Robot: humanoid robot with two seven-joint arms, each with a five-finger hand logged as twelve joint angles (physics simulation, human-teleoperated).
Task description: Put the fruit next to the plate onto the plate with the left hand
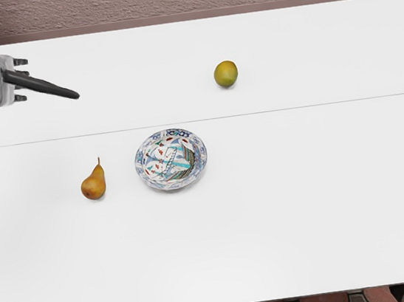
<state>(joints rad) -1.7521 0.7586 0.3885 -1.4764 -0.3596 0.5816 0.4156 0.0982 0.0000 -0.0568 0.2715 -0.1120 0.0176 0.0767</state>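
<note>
**A:** Golden-brown pear with a short stem [93, 185] is the nearest item. It lies on the white table [308, 219], just off the nine o'clock side of the blue-patterned ceramic plate [142, 166], not touching it.

**B:** And the round yellow-green fruit [226, 74]?

**A:** Up at the plate's one o'clock, well apart. The pear reads as the target.

**B:** Left hand?

**A:** Left hand [25, 83] hangs at the pear's eleven o'clock, well apart, by the table's far-left side. Dark fingers stretched straight, holding nothing. Right arm not showing.

**B:** How will the pear handle?

**A:** Probably light, firm and smooth-skinned. The tapered body may roll or squirt out of a loose pinch. Best hold is around the wide lower belly, fingers on both sides, not the neck or stem. The plate looks breakable, so set the pear down gently.
</note>
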